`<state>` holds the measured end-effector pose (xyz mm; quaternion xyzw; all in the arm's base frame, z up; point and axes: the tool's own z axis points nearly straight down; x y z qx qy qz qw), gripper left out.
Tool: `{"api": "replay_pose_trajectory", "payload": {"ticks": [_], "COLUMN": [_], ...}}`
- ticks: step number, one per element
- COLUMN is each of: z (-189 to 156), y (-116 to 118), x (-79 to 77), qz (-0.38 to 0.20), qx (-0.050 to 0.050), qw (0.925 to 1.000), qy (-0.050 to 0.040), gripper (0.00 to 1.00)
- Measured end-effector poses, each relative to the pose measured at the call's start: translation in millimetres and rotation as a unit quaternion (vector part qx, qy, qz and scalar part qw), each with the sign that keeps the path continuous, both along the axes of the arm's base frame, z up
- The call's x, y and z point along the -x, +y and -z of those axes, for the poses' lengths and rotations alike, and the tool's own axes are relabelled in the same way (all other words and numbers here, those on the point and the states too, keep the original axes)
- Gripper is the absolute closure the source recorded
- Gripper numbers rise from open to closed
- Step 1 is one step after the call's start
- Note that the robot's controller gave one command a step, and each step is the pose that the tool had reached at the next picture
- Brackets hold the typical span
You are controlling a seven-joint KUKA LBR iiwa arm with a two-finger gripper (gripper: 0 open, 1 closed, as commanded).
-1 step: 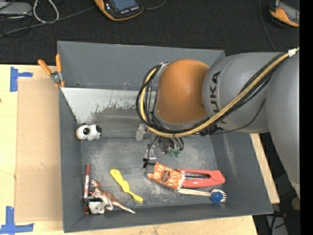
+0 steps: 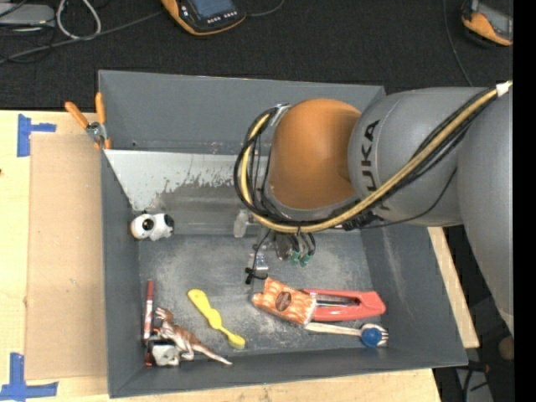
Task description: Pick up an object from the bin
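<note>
Nearest the gripper (image 2: 277, 266) lies an orange-and-red tool (image 2: 318, 303), flat on the bin (image 2: 167, 141) floor, front and right of the middle. Its patterned orange head points left and its red handles run off to the right. The gripper hangs just behind that orange head, low over the floor, with nothing that I can see in its grasp. Whether it is spread or closed I cannot tell from here, since the arm's orange cover (image 2: 311, 153) and cables sit over it. Touching the tool's front edge is a pale stick (image 2: 368, 335) with a blue ball end. Further left lies a yellow spoon (image 2: 215, 316), set at a slant. In the front left corner a dinosaur (image 2: 180, 342) lies beside a red pen (image 2: 149, 306). Well apart, by the left wall, sits a white-and-black ball (image 2: 151, 226).
</note>
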<state>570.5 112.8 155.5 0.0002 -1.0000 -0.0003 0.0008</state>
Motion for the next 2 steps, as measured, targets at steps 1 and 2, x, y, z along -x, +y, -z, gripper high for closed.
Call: {"api": "replay_pose_trajectory", "payload": {"ticks": [1, 2], "z": [42, 77], "y": [-29, -47], "x": [27.8, 41.7], "qz": [-0.086, -0.111], "qx": [-0.001, 0.000], "qw": [0.9963, 0.9938], "qy": [-0.0032, 0.0019], "gripper": [0.00, 0.00]}}
